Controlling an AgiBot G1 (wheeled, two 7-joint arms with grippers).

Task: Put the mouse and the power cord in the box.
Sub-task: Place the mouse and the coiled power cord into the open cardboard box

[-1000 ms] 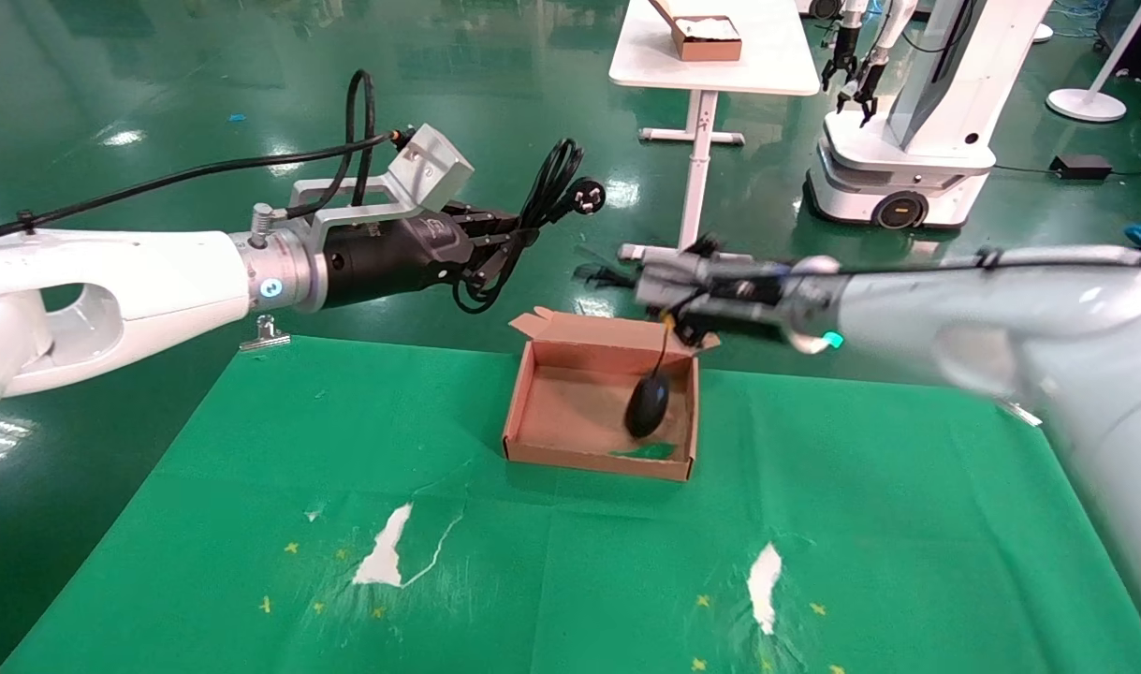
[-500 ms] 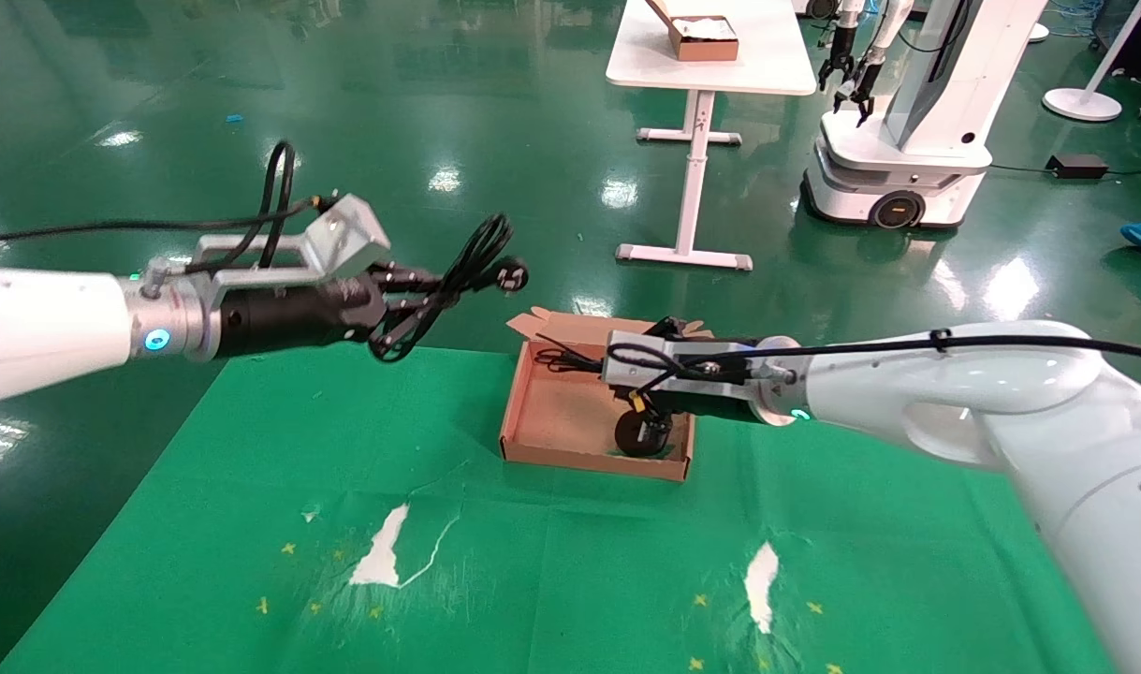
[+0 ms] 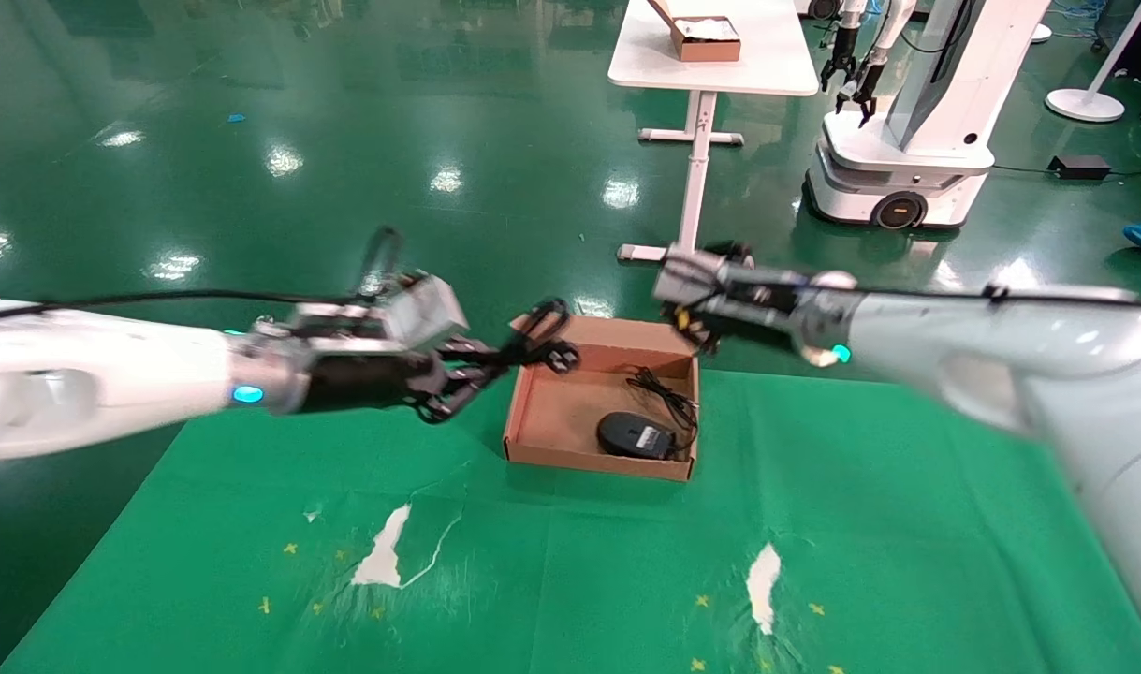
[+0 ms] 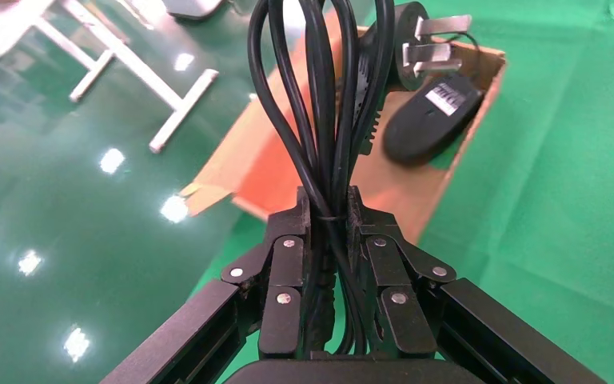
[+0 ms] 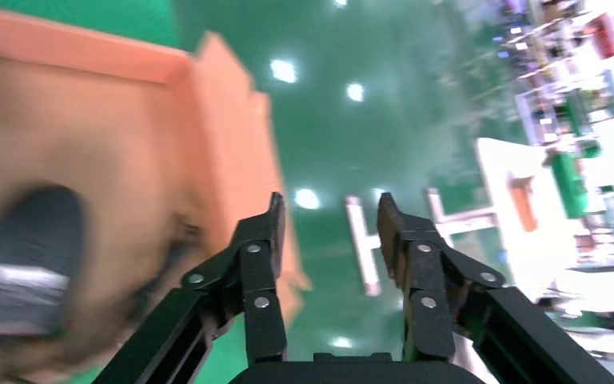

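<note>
Mouse (image 3: 636, 435) lies label-up in the box (image 3: 544, 419), toward its five o'clock corner. At the box's ten o'clock edge, the left gripper (image 3: 495, 367) clamps the power cord (image 3: 544, 339). Right gripper (image 5: 329, 220) hovers at one o'clock, fingers apart, empty.

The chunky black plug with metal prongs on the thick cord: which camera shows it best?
The left wrist view: the plug is sharp there, its prongs clear, to the right of the looped thick black power cord clamped in the left gripper. The head view shows it blurred at the brown cardboard box's edge. The right wrist view misses it.
</note>
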